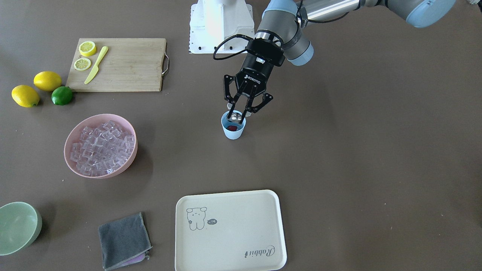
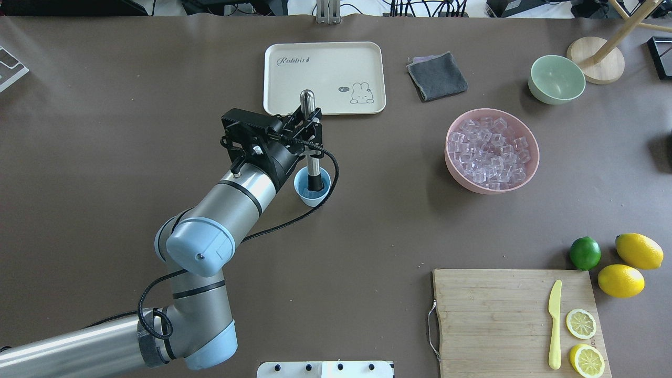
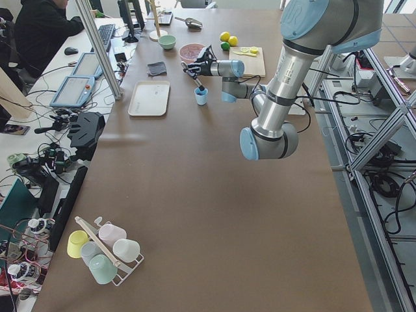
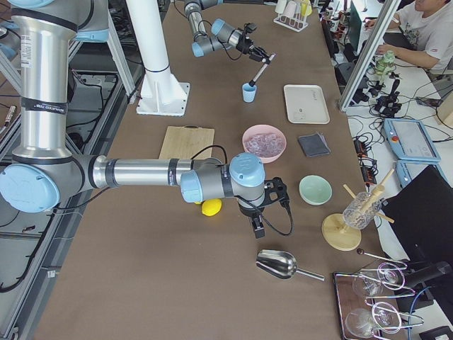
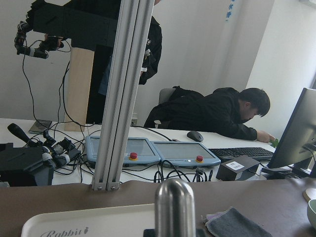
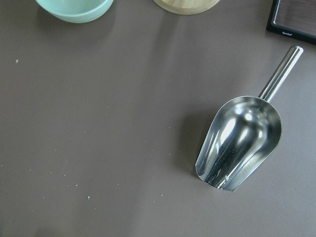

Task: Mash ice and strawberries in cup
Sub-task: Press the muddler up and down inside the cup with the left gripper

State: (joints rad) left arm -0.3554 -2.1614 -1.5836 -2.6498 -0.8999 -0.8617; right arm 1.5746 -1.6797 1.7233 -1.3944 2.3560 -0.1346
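Between the fingers of the left gripper (image 1: 239, 111), in the front-facing view, you have a steel rod (image 1: 236, 117) clamped tight and seen nearly end-on. The cup (image 1: 233, 132) sits directly below the fingertips, and the strawberry (image 1: 232, 128) is a red spot in its bottom. The ice (image 1: 99, 145) lies well off to one side of the fingers in the pink bowl (image 1: 99, 115); I cannot tell whether any cube is in the cup. From overhead, the rod runs down from the closed fingers into the cup's mouth, with the tray (image 2: 325, 63) just beyond them. The left side view shows the same pose from afar. In the right side view the right gripper (image 4: 258, 223) hangs low over the table, far from the cup, and its fingers are open. The left wrist camera catches only the rod's rounded top. The right wrist camera shows a metal scoop (image 6: 242, 143) below, no fingers. I judge you are at the mashing step. Next, press the rod straight down onto the berry, keeping it centred so the light cup does not tip.
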